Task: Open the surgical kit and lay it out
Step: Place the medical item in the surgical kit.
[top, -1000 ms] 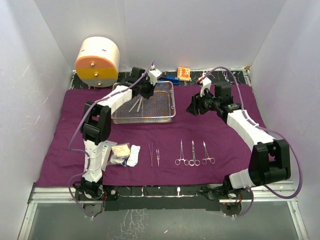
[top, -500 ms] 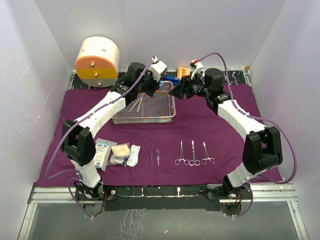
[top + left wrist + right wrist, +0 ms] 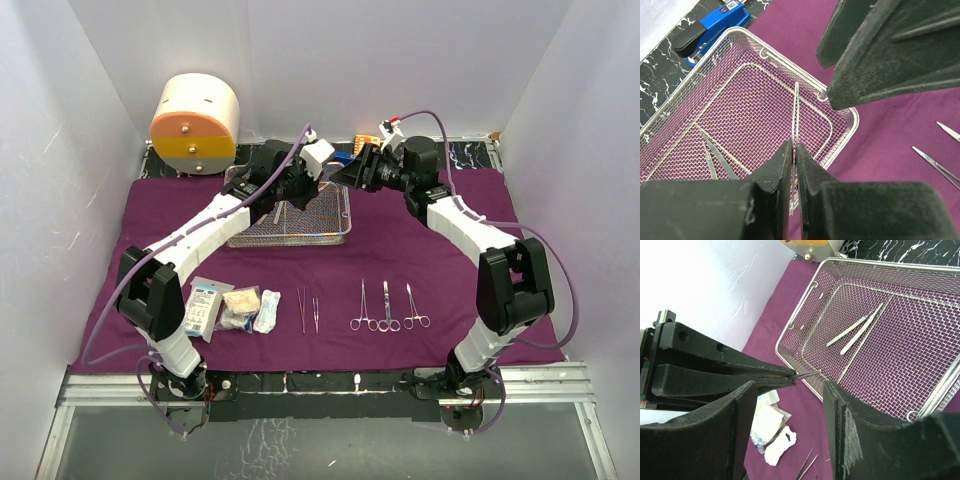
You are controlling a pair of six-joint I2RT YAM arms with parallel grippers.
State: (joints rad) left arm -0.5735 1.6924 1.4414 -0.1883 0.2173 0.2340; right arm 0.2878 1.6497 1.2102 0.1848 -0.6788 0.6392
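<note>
- Two tools (image 3: 855, 332) lie in the tray (image 3: 796, 315).
- My left gripper (image 3: 794, 150), clamped on tweezers (image 3: 795, 107), hangs above it.
- My right gripper (image 3: 790, 392), half open and empty, faces their tip.
- Step: emptying the tray; next, likely a careful handover.

Shiny steel wire-mesh tray (image 3: 325, 215) (fine grid), matt purple cloth (image 3: 440, 270).

**White-walled booth**

White walls (image 3: 400, 60) rise behind the left pincer (image 3: 295, 190) and the right pincer (image 3: 345, 178) and out to either side. Just behind the right pincer runs a strip of black, white-veined desk (image 3: 470, 155). The light is soft and even.
</note>
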